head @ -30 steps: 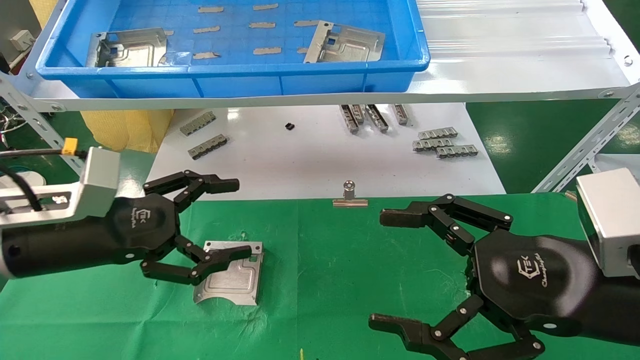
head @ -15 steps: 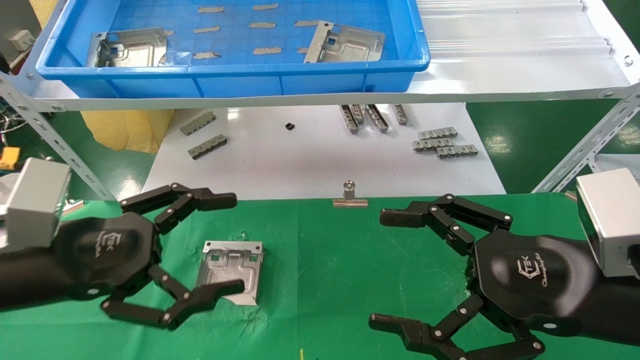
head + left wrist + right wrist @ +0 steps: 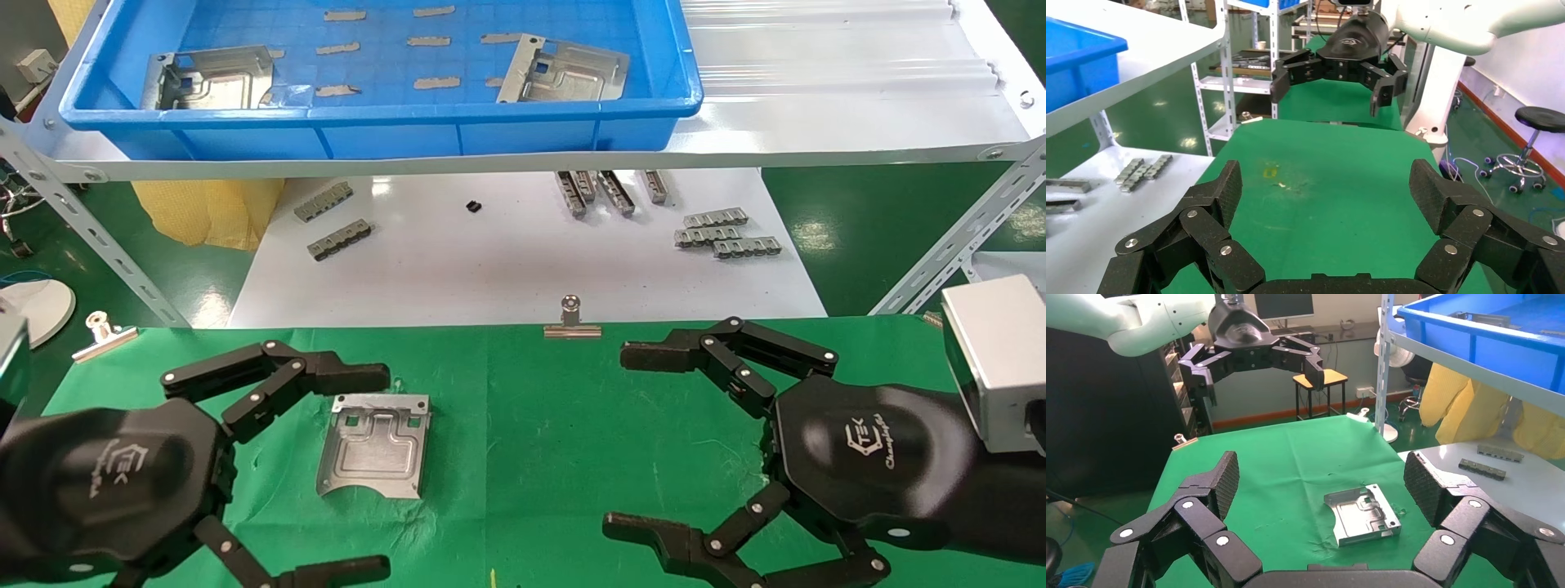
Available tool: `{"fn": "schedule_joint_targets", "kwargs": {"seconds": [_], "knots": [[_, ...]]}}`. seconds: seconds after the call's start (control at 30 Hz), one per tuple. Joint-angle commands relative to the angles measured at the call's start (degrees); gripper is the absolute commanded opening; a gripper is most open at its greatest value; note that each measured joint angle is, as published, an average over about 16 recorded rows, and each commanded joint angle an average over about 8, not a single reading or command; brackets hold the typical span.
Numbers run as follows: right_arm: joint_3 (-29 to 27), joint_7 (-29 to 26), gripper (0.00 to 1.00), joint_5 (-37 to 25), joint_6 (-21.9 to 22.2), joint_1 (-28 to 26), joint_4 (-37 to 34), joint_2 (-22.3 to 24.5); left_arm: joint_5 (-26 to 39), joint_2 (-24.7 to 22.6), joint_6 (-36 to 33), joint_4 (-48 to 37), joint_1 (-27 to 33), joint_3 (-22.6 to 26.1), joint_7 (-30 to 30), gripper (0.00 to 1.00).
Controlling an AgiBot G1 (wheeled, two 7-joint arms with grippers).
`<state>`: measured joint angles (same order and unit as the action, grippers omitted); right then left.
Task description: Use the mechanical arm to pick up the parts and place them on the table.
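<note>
Lying flat on the green table (image 3: 531, 457), one part (image 3: 374, 445) rests with its arched notch toward the robot, touched by neither gripper; the right wrist view shows the same plate (image 3: 1362, 513) alone on the cloth. Just to its left the left gripper (image 3: 359, 469) hangs with fingers spread wide, one fingertip (image 3: 351, 378) near the plate's far left corner. The right gripper (image 3: 637, 441) hovers well apart over the cloth on the right, its fingers also spread and empty. Two more parts (image 3: 208, 77) (image 3: 562, 69) lie in the blue tray (image 3: 384, 122) on the shelf beyond, among thin grey strips (image 3: 429, 41). Below the shelf, a white board (image 3: 507, 261) carries small grey ridged bars (image 3: 723, 233). A silver clip (image 3: 572, 320) grips the cloth's far edge, and another (image 3: 102, 333) sits at the left corner.
</note>
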<state>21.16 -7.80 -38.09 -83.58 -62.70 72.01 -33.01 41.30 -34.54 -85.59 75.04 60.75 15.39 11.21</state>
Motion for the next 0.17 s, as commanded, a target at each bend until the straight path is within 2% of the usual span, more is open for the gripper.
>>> {"fn": "schedule_joint_targets", "kwargs": {"seconds": [0.03, 0.17], "knots": [[0.00, 0.00, 1.00, 0.01, 0.01, 0.00, -0.01, 0.00, -0.30, 0.26, 0.08, 0.76, -0.44, -0.35, 0.26, 1.00], [0.00, 0.00, 1.00, 0.01, 0.01, 0.00, -0.01, 0.00, -0.20, 0.14, 0.08, 0.34, -0.22, -0.18, 0.11, 1.00]]}}
